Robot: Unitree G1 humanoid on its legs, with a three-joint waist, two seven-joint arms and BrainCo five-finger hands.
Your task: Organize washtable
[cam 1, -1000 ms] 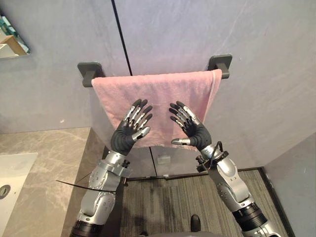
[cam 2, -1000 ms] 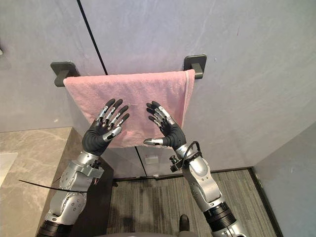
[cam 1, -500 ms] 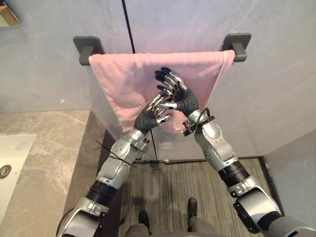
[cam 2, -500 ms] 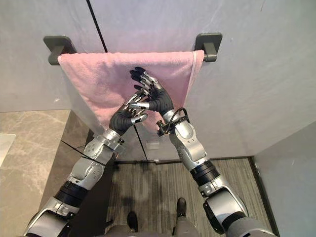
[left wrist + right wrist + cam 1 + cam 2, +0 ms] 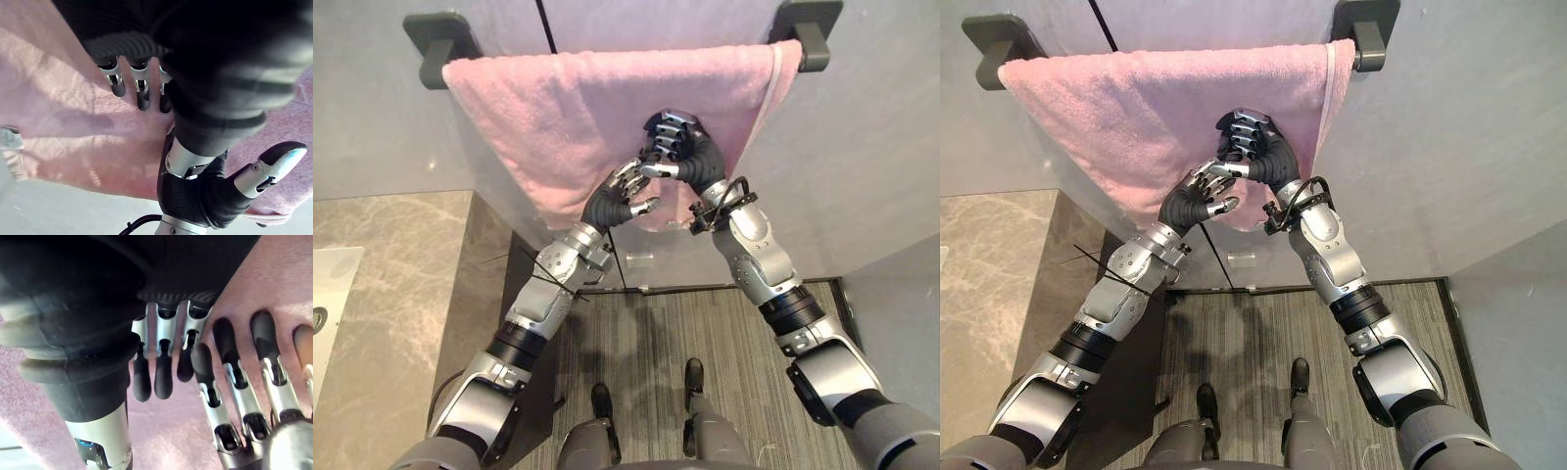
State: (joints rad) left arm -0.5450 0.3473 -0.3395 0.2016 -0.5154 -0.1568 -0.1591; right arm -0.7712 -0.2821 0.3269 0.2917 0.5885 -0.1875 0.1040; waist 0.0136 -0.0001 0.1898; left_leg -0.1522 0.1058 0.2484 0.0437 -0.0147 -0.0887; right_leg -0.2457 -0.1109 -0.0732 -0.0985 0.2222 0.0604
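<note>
The left hand (image 5: 619, 204) is laid open-fingered on the pink towel (image 5: 548, 117); just above, the right hand (image 5: 677, 155) is open, fingertips touching cloth. A white tag (image 5: 11, 142) is seen at the hem, unreadable. The towel is hung over a dark rail (image 5: 435, 44).

The left arm (image 5: 548, 299) and right arm (image 5: 756, 259) are silver-grey, built of rounded shells with black rings at the joints; the left hand (image 5: 619, 201) and right hand (image 5: 680, 157) wear dark ribbed covers; silver fingers (image 5: 142, 90) end in dark tips.
</note>
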